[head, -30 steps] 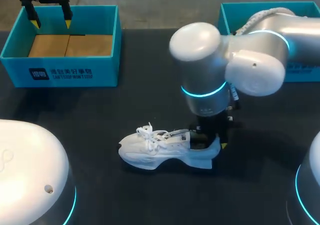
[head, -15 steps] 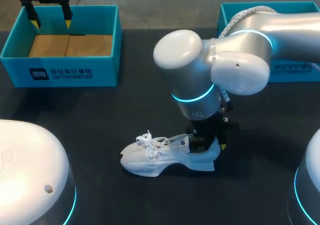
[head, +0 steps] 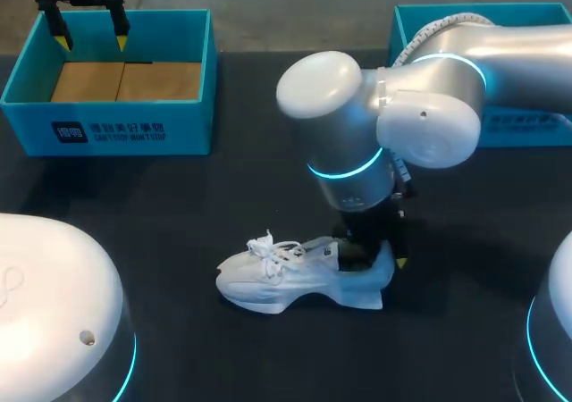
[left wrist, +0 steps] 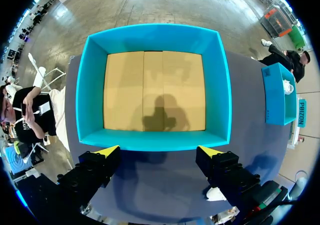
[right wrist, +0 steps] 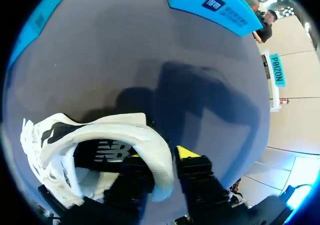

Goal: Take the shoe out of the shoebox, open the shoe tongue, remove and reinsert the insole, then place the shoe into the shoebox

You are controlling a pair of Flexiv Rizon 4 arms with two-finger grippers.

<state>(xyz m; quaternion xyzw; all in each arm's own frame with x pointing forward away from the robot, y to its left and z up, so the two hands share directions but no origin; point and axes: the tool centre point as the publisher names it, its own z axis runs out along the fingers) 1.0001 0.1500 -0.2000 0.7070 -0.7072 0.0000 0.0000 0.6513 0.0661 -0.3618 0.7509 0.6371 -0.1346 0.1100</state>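
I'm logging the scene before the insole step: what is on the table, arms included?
white lace-up sneaker: one, white, mid-table, on its sole.
open teal cardboard shoebox: one, teal with a tan floor, far left of the table, nothing in it.
second teal box: one, teal, far right, partly hidden.
black table: one, black, under everything.
left gripper: one, black with yellow tips, open, over the shoebox's rim.
right gripper: one, black with yellow tips, shut on the sneaker's heel.

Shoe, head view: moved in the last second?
Yes, slightly. The shoe has slid nearer the camera, away from the left shoebox, its heel in the right pincer.
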